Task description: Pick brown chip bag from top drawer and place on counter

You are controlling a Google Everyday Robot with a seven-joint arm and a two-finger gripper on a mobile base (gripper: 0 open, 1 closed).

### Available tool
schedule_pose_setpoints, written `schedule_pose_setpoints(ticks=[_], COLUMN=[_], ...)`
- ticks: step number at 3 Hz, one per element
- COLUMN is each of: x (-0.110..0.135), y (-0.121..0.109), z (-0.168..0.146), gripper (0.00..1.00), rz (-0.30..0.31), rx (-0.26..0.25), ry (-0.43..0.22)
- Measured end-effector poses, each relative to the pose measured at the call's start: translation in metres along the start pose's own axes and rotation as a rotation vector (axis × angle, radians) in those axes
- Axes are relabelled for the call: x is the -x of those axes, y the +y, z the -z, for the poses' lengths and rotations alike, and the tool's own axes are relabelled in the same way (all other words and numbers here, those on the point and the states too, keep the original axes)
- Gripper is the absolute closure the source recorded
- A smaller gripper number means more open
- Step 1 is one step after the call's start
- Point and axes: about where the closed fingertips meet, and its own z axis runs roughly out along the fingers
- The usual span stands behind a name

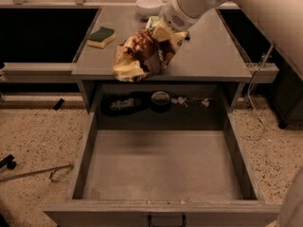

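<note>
The brown chip bag (142, 56), dark brown and cream-yellow foil, hangs crumpled from my gripper (163, 34) over the front part of the counter (208, 56). The gripper is shut on the bag's top right end, and the bag droops down to the left toward the counter's front edge. The top drawer (161, 167) is pulled wide open below, and its flat grey bottom is bare. Its dark handle (165, 220) shows at the bottom edge.
A green and yellow sponge (101, 36) lies on the counter's left side. A white bowl (148, 5) stands at the back, with a green chip bag (152, 21) partly hidden behind my arm. Small dark items (160, 100) lie at the drawer's back.
</note>
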Motion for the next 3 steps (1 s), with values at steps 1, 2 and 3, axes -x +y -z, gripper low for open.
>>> schedule_pose_setpoints(ticks=[1,2,3], x=[-0.004,-0.031,-0.072], y=[-0.038,-0.05,-0.044], z=[0.0,-0.004,-0.012], gripper=[1.0,1.0,1.0], rz=[-0.074,-0.199,-0.389], rx=[-0.175,-0.256,-0.268], ry=[0.061,0.119,0.168])
